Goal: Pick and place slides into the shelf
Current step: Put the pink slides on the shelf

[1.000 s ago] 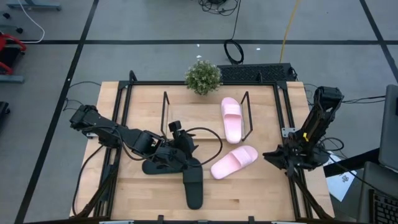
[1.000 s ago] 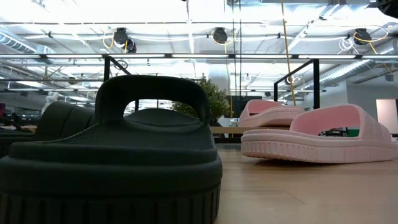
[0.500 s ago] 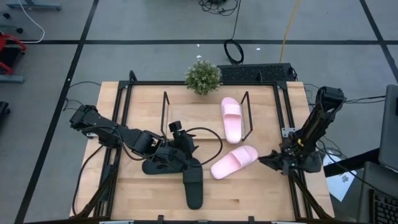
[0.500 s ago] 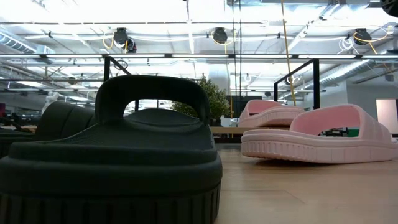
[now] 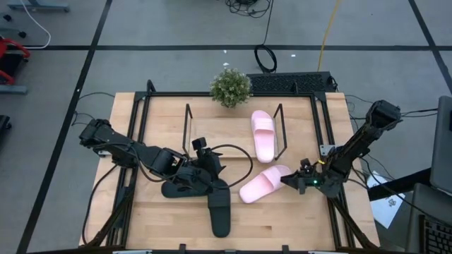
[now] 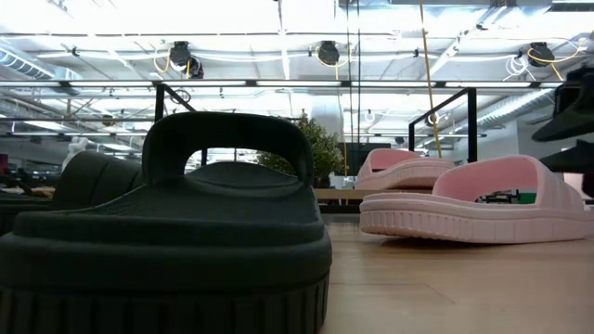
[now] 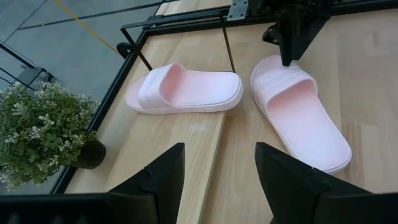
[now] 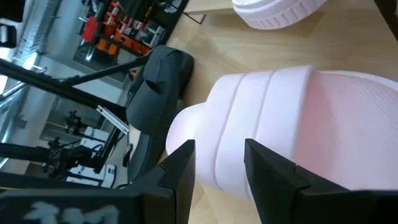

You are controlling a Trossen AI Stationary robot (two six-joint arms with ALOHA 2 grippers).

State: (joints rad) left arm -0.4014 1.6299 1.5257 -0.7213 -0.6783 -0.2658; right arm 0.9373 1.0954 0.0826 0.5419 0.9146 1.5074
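One pink slide (image 5: 263,134) lies sole-down on the shelf's wood board (image 5: 226,130), next to the right wire frame (image 5: 280,130). The second pink slide (image 5: 265,183) lies sole-down on the table, slantwise. Two black slides (image 5: 185,186) (image 5: 219,212) lie on the table near the left arm. My left gripper (image 7: 217,180) is open and sits high over the black pair. My right gripper (image 8: 217,168) is open, with its fingers just short of the table pink slide's strap (image 8: 273,118). The low view shows it at the picture's right edge (image 6: 568,121). My left gripper sits high over the far black slide (image 5: 185,186). It does not touch the slide.
A potted plant (image 5: 231,87) stands at the table's far edge behind the shelf. A dark cable (image 5: 236,159) loops from the left arm across the board. Black rails (image 5: 325,127) frame the tabletop. Bare wood lies along the near edge to the right of the black slides.
My right gripper has moved from the table's right edge toward the left, reaching out to the strap end of the pink slide on the table, and has come into the low view at its right edge. The slides have not moved.
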